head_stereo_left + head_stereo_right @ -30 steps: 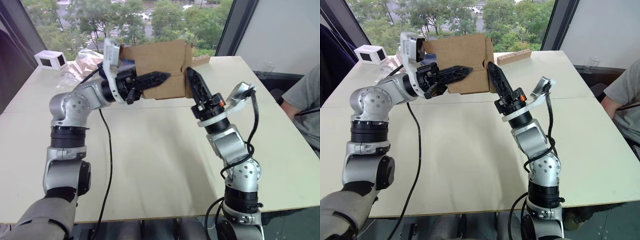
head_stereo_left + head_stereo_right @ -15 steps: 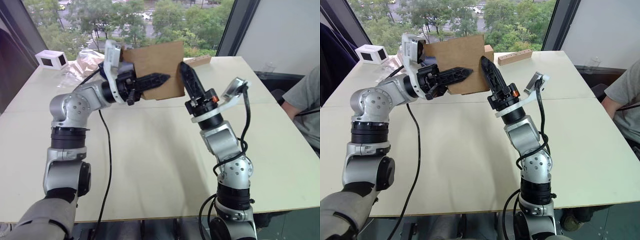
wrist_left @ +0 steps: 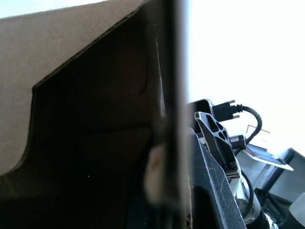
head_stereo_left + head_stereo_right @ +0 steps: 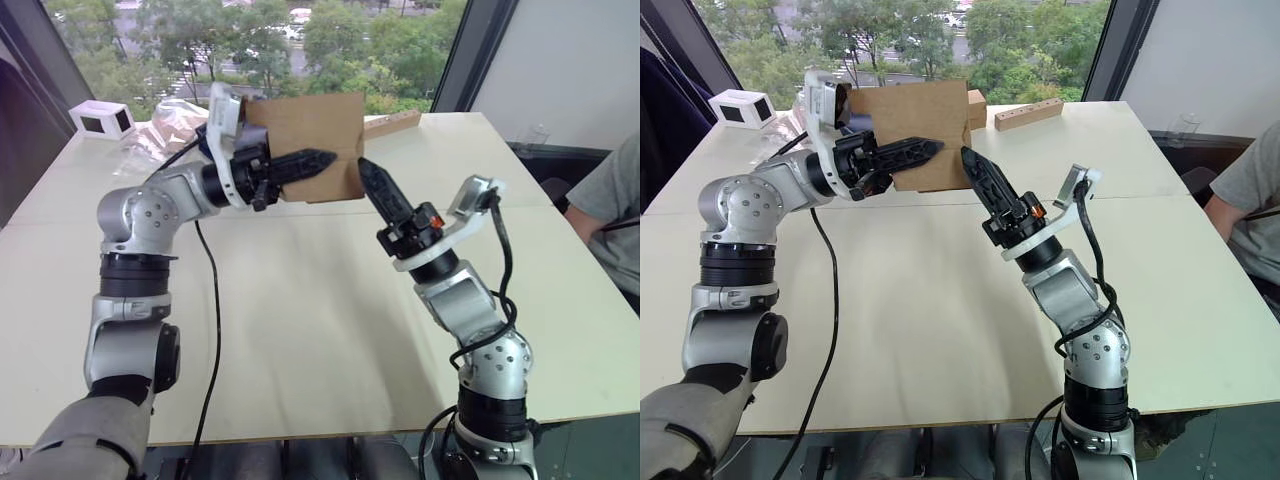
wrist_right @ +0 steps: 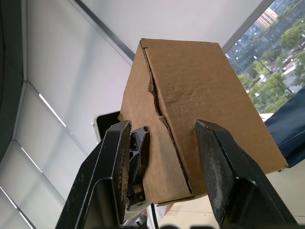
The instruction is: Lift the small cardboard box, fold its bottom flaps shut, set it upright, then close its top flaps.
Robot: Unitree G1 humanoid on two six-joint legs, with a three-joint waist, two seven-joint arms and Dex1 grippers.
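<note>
The small cardboard box (image 4: pixel 318 140) is held up in the air above the far half of the white table (image 4: pixel 300 310), its broad brown face turned toward the head camera. The left gripper (image 4: pixel 325 158) has clamped it: one black finger (image 4: pixel 300 163) lies flat across the front face, pointing toward 3 o'clock, and the left wrist view looks along a cardboard wall edge-on with the dark inside of the box on one side, so the other finger appears to be within the box.

The right gripper (image 4: pixel 365 170) points up and toward 11 o'clock from its wrist, with its tip just beside the box's right edge, at about 3 o'clock from the box's centre. From the head views I cannot tell whether it touches the cardboard. In the right wrist view its two fingers (image 5: pixel 224 176) stand spread apart, with the box's folded end and a ragged flap seam (image 5: pixel 159 109) showing between them, and the left gripper's dark finger visible beside the box.

On the table behind the box, between 2 and 3 o'clock from it, lies a long tan wooden block (image 4: pixel 1029 113), with a small brown cardboard cube (image 4: pixel 976 107) close by. At the far left corner stand a small white box (image 4: pixel 101 118) and crumpled clear plastic (image 4: pixel 165 125). A person's grey sleeve (image 4: pixel 605 205) shows at the right edge.
</note>
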